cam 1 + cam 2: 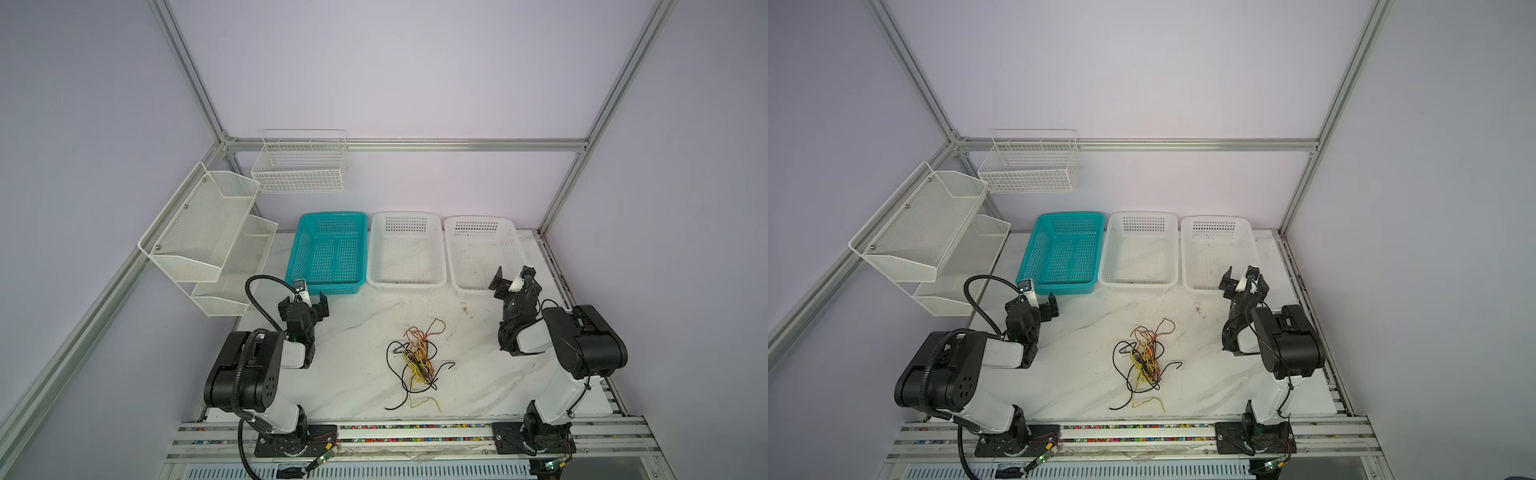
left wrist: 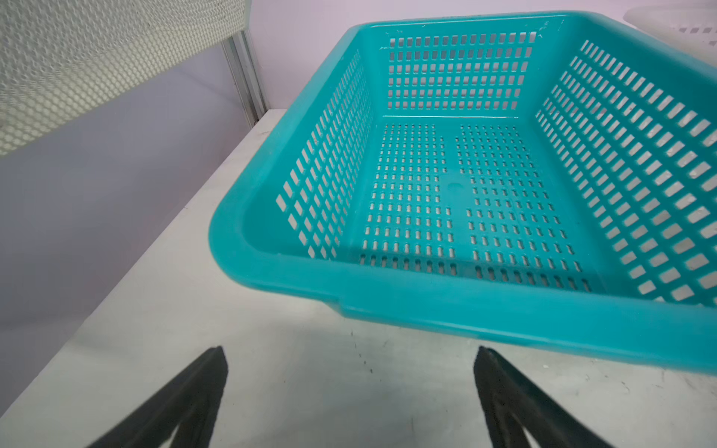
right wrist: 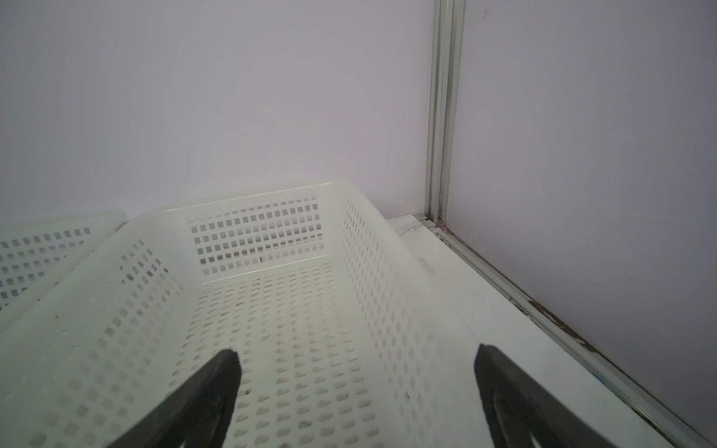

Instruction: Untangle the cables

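Observation:
The cables (image 1: 417, 359) (image 1: 1144, 359) lie in one tangled heap of thin black, yellow and red-orange wires on the white marble table, at the middle and toward the front in both top views. A black end and a yellow end trail out toward the front edge. My left gripper (image 1: 304, 300) (image 1: 1034, 301) (image 2: 351, 357) is open and empty, hovering near the teal basket, well left of the heap. My right gripper (image 1: 514, 279) (image 1: 1245, 279) (image 3: 357, 357) is open and empty over the front of the rightmost white basket. Neither wrist view shows the cables.
A teal basket (image 1: 320, 287) (image 2: 465, 306) and two white baskets (image 1: 405, 284) (image 1: 478, 219) (image 3: 77, 329) stand in a row at the back, all empty. A mesh shelf (image 1: 199, 232) and a wire basket (image 1: 299, 166) hang at the back left. Walls and frame posts close three sides.

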